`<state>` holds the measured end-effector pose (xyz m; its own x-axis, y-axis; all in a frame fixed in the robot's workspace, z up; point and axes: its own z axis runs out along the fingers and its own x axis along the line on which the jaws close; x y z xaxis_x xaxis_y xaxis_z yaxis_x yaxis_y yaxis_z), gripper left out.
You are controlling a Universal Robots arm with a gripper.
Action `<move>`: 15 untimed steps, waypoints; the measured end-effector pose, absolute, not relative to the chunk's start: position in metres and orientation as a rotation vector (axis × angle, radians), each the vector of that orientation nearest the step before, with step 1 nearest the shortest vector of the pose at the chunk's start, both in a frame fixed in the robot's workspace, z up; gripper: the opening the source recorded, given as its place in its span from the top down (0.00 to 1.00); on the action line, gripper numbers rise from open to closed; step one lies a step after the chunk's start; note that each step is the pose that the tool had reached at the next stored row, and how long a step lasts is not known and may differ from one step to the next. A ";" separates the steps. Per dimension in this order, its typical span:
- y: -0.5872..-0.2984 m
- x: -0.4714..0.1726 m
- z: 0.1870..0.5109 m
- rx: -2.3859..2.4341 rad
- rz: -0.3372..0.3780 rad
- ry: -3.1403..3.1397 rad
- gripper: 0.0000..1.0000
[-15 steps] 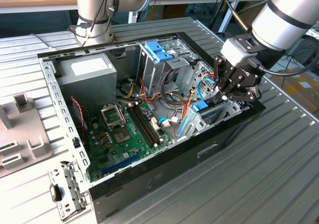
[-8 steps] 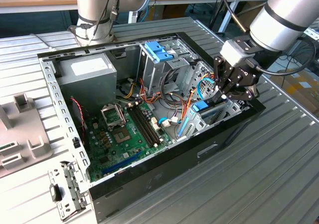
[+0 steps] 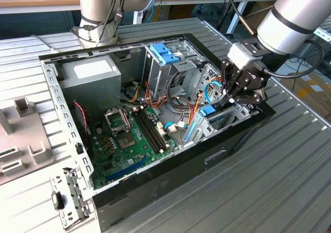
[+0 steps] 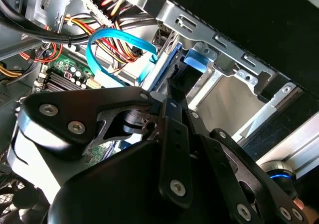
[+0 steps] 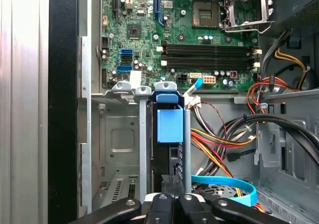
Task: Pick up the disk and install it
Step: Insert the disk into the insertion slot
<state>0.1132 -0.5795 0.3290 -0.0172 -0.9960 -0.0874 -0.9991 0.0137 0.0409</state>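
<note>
Claw point(image 5: 172, 196) shut at disk point(image 5: 169, 127), upright in bay.

A ribbed metal table point(image 3: 289, 181) carries an open computer case point(image 3: 170, 165) at centre, a grey plastic panel point(image 3: 20, 134) at left, and a small metal bracket point(image 3: 67, 199) at lower left.

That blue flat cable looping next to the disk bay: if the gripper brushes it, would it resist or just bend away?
The blue cable is a thin ribbon hanging in a free loop, so it probably flexes aside and springs back. It looks light and unlikely to resist. Its ends seem to run among other wires, so a hard snag might tug a plug. The gripper sits at the disk nearby.
</note>
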 end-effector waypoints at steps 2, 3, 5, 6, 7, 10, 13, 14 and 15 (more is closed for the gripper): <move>-0.579 0.114 0.330 -2.178 0.141 2.212 0.89; -0.579 0.114 0.332 -2.178 0.142 2.211 0.89; -0.579 0.115 0.336 -2.177 0.143 2.211 0.89; -0.579 0.116 0.340 -2.178 0.142 2.212 0.89; -0.579 0.116 0.343 -2.177 0.143 2.211 0.89; -0.579 0.120 0.356 -2.174 0.150 2.207 0.89; -0.579 0.123 0.360 -2.172 0.156 2.205 0.89; -0.579 0.125 0.362 -2.171 0.158 2.204 0.89; -0.579 0.126 0.364 -2.170 0.160 2.202 0.89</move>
